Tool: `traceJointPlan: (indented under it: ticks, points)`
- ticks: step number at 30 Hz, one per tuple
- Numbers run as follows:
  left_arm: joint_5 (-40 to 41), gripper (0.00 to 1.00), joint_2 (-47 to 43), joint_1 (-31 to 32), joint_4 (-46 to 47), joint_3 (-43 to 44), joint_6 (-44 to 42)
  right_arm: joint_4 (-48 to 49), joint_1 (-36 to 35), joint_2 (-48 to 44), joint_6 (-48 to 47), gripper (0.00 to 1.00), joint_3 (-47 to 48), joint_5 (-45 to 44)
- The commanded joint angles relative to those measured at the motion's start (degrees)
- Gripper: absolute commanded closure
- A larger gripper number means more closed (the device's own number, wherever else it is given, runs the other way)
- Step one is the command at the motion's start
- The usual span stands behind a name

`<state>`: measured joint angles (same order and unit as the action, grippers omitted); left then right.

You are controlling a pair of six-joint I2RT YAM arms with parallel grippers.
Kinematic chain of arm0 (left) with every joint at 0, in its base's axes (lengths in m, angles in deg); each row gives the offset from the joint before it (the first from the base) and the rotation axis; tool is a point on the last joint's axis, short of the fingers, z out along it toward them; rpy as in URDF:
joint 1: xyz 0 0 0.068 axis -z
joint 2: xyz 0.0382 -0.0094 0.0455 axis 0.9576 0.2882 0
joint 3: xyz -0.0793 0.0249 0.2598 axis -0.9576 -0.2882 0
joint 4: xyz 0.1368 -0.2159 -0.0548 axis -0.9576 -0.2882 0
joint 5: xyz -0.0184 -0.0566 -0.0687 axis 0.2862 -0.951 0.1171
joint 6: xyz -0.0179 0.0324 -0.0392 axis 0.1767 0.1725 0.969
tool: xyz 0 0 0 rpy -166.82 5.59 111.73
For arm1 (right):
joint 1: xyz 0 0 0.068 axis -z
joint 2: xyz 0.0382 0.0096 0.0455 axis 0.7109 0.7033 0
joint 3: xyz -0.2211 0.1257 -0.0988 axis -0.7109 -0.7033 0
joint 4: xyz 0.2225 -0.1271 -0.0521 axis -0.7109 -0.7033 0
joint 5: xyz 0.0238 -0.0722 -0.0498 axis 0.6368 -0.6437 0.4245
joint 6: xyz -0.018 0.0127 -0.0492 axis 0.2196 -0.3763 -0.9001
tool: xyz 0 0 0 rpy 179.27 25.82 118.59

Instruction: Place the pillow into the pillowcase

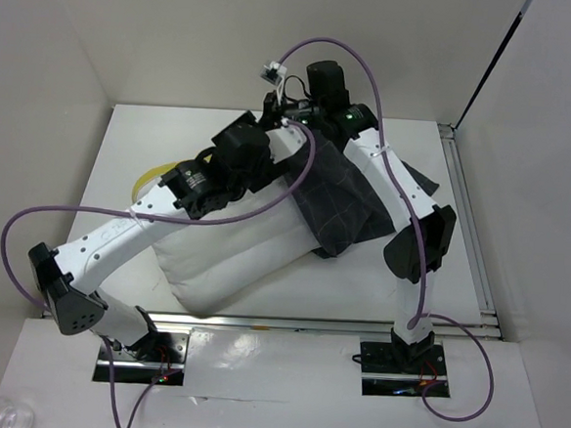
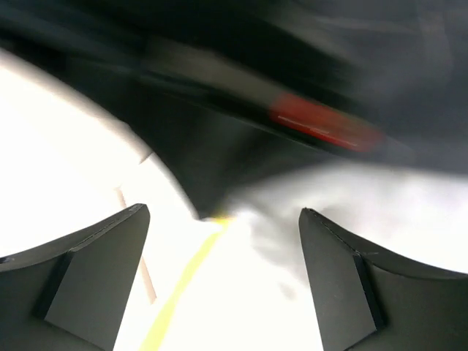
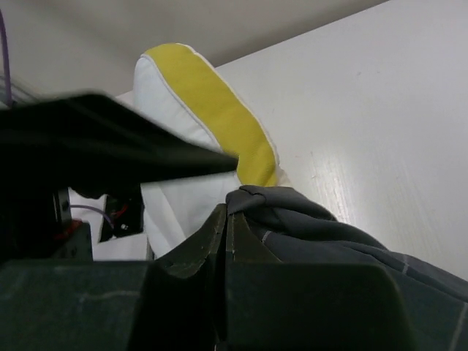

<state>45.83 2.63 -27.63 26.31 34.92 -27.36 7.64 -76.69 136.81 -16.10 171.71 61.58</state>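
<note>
The white pillow (image 1: 238, 255) lies slantwise on the table, its yellow band (image 1: 156, 176) showing at the far left. The dark checked pillowcase (image 1: 350, 204) covers its far right end. My right gripper (image 3: 230, 208) is shut on a bunched edge of the pillowcase (image 3: 329, 234) and holds it up beside the pillow's yellow-banded corner (image 3: 212, 110). My left gripper (image 2: 223, 212) is open just above the pillow (image 2: 241, 292), with nothing between its fingers. The pillowcase's dark edge (image 2: 205, 153) hangs right ahead of it. In the top view both grippers meet at the back centre.
A white table (image 1: 143, 145) is enclosed by white walls on the left, back and right. Metal rails run along the near edge (image 1: 288, 322) and the right side (image 1: 466, 227). Purple cables loop above both arms.
</note>
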Motion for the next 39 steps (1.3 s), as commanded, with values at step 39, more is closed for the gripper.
traceJointPlan:
  ticks: [39]
  points:
    - [-69.29, 0.17, 11.43, -49.05, -43.26, 15.03, -1.44, -1.14, 0.35, -2.61, -1.78, 1.00, 0.40, -9.99]
